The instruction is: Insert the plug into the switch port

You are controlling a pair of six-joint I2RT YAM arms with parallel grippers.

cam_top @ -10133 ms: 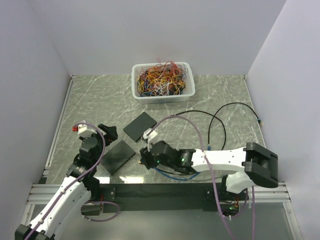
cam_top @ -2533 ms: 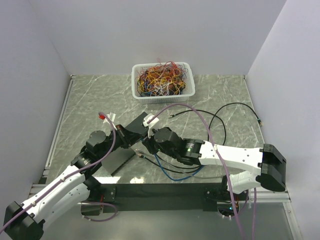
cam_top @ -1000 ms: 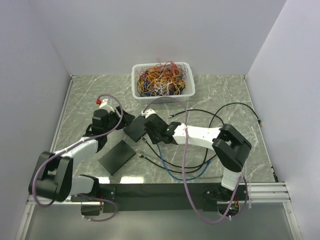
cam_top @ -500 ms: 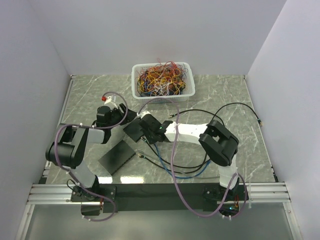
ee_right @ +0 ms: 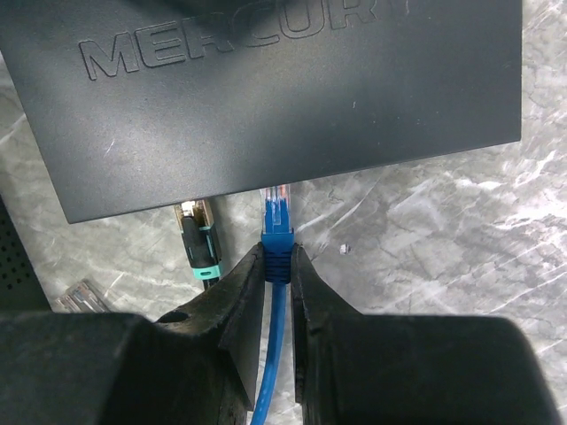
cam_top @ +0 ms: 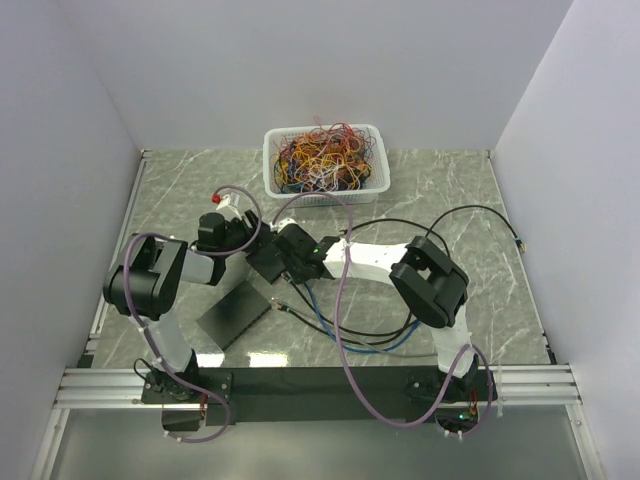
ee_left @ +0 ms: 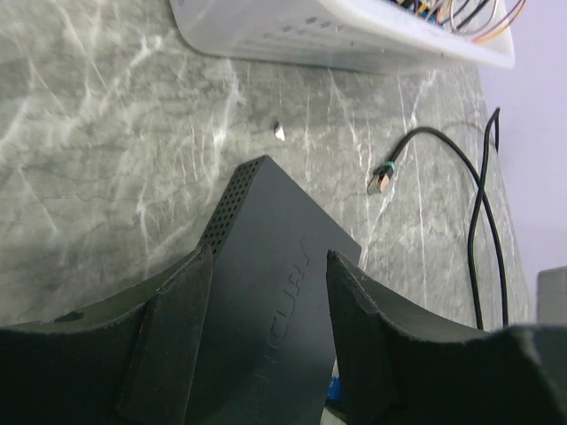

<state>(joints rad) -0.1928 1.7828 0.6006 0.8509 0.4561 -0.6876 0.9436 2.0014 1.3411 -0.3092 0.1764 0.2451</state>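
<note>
The black switch (cam_top: 268, 256) marked MERCURY lies flat on the marble table and fills the top of the right wrist view (ee_right: 283, 88). My right gripper (ee_right: 277, 257) is shut on the blue plug (ee_right: 277, 241). The plug's clear tip touches the switch's near edge, and I cannot see whether it is in a port. The blue cable (cam_top: 330, 325) trails back from it. My left gripper (ee_left: 268, 261) is at the switch's far corner (ee_left: 266, 301), with a finger (ee_left: 173, 336) on each side of it. In the top view, the left gripper (cam_top: 245, 240) and the right gripper (cam_top: 296, 266) face each other across the switch.
A black plug with a teal band (ee_right: 197, 241) lies at the switch's edge beside the blue one. A second black box (cam_top: 235, 313) lies nearer the arms. A white basket of tangled wires (cam_top: 325, 165) stands at the back. Black cables (cam_top: 440, 240) loop to the right.
Both arms have reached further forward. The left gripper has closed in on the switch's far corner, and the right gripper has brought the blue plug up to its near edge.
</note>
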